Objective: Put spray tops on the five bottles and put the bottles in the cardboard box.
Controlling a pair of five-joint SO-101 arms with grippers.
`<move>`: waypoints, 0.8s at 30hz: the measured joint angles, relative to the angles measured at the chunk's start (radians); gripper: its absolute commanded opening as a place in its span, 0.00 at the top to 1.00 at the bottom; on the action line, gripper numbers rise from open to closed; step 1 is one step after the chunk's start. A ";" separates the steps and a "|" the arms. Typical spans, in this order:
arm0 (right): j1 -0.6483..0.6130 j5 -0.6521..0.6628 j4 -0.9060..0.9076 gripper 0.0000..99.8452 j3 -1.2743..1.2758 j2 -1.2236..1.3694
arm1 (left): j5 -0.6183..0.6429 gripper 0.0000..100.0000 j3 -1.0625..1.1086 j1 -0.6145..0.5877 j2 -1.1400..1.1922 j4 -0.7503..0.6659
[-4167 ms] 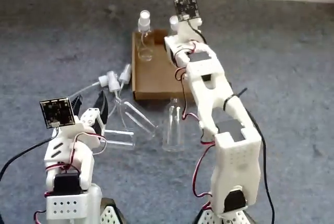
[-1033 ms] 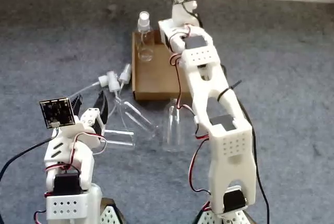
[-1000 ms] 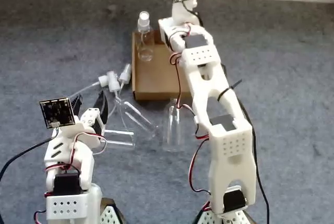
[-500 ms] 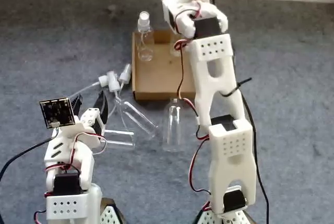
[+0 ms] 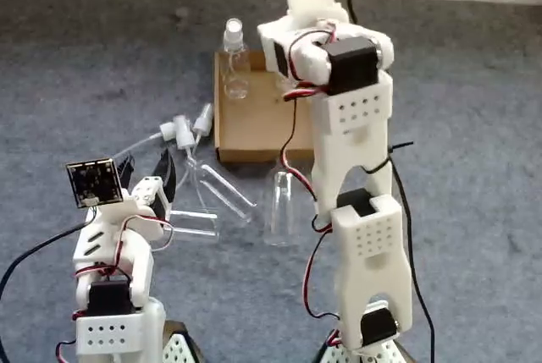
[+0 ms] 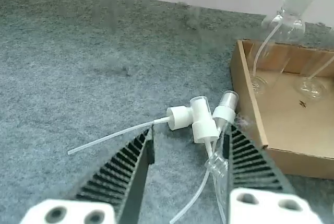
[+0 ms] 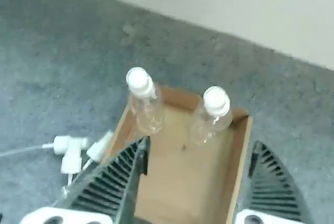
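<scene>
Right wrist view, right claw [image 7: 199, 146] wide open, empty, over cardboard box [image 7: 180, 192]

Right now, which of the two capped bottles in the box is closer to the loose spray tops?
The bottle in the cardboard box's far left corner, on the side where the spray tops lie. The other bottle stands toward its far right.
</scene>
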 measured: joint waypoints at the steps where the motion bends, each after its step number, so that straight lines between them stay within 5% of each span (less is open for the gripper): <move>1: -0.008 0.000 0.000 0.77 0.043 -0.017 | 0.000 0.82 0.000 0.000 0.000 0.000; 12: -0.101 0.068 -0.020 0.76 0.997 -0.663 | 0.000 0.82 0.000 0.000 0.000 0.000; 24: -0.167 -0.132 -0.520 0.76 2.039 -0.859 | 0.000 0.82 0.000 0.000 0.000 0.000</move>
